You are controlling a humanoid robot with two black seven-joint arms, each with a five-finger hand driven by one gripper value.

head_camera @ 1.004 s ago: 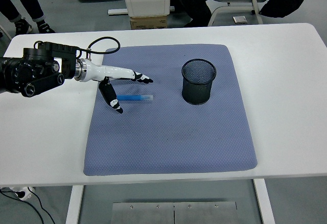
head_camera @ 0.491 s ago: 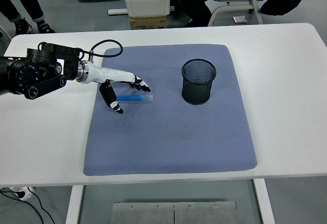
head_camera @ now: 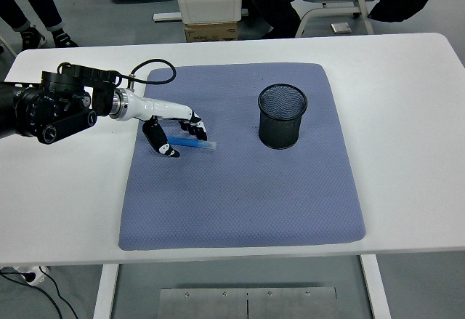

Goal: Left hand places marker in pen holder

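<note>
A blue marker (head_camera: pixel 195 144) lies flat on the blue-grey mat (head_camera: pixel 240 188), left of centre. My left hand (head_camera: pixel 180 134) hovers right at it, white with black fingertips. The fingers (head_camera: pixel 197 124) curl down on the marker's far side and the thumb (head_camera: pixel 161 144) sits at its near left end; the marker still rests on the mat. Whether they touch it is not clear. A black mesh pen holder (head_camera: pixel 282 115) stands upright on the mat to the right, about a hand's length from the marker's tip. The right arm does not show.
The white table (head_camera: pixel 407 115) extends around the mat on all sides. My left arm's black forearm (head_camera: pixel 51 105) lies over the table's left part with a black cable (head_camera: pixel 149 68) looping above it. Chairs and people's legs show beyond the far edge.
My left hand has stayed about where it was; its fingers have gone from stretched out to curled down around the marker. The marker has shifted slightly and tilted.
</note>
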